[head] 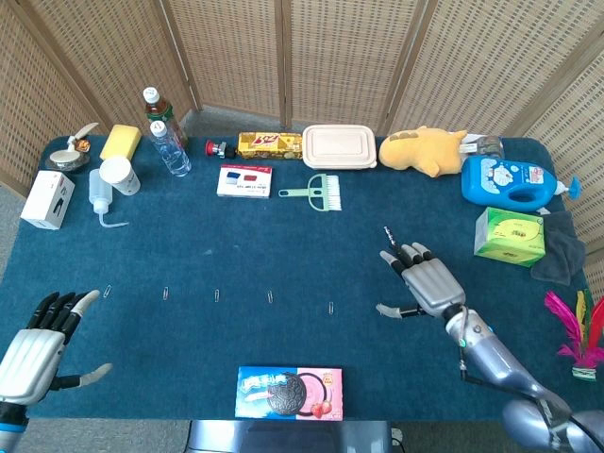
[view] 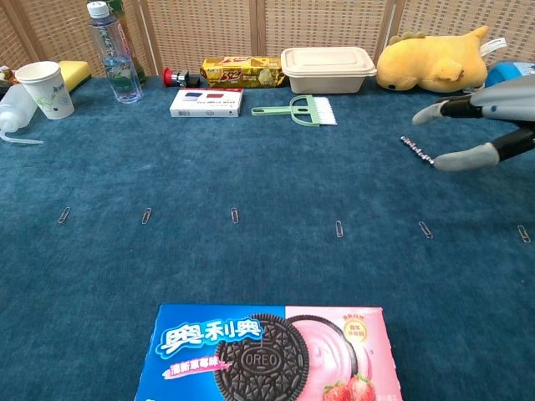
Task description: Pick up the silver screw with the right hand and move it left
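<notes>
Hovering the right hand with fingers spread and holding nothing just above the silver screw, lying flat on the blue table right of centre, so grasping, lifting and carrying leftward all remaining, judging by the views.

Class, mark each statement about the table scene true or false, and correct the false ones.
1. The right hand holds the screw. False: the screw lies on the table, fingers spread near it.
2. The brush lies in front of the lidded container. True.
3. The cookie box sits at the table's far edge. False: at the near edge.
4. The left hand holds nothing. True.
</notes>
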You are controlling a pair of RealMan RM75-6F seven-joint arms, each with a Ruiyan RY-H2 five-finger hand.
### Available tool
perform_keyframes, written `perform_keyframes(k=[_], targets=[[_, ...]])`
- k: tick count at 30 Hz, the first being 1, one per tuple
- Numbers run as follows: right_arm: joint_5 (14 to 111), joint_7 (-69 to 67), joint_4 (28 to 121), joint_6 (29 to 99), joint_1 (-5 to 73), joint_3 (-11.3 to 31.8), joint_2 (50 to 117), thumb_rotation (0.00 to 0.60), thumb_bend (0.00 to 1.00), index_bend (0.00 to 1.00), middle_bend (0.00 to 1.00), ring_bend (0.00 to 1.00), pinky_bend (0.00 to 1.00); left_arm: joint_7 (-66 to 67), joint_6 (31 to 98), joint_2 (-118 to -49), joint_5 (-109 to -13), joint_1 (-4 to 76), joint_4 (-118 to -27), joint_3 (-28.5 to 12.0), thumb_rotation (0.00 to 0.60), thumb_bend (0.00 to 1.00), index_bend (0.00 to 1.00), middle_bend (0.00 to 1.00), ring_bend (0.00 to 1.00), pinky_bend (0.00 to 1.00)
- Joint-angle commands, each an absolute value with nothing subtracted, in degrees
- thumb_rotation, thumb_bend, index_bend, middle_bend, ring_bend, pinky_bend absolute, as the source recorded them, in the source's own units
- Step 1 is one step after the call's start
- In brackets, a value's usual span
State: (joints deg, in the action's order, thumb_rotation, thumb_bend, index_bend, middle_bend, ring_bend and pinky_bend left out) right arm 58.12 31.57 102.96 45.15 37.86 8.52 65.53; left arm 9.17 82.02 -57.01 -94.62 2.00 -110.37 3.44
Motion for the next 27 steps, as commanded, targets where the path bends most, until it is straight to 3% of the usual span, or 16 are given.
perform_keyframes(k=[1,17,27], targets=[[51.5,38.1,98.7,43.5,42.7,7.1,69.3,0.090,0.25,0.04,0.00,0.00,0.08,9.5,81.4,-57.3,-94.1,2.6,-110.7,3.0,0.431,0.20,0.05,0.12,0.08,0.03],[42.9,47.7,91.7,48.3,48.4,2.2,75.6,0.089,0.25,0.23,0.00,0.00,0.08,9.4,80.5,-57.4,-93.0,3.4,-110.8,3.1,0.428,0.20,0.05,0.12,0.09,0.03],[41.6,48.1,89.7,49.7,49.7,1.6,77.1,0.089,0.25,0.23,0.00,0.00,0.09,8.7,80.6,-57.3,-93.1,3.7,-110.7,3.3,0.431,0.20,0.05,0.12,0.08,0.03]])
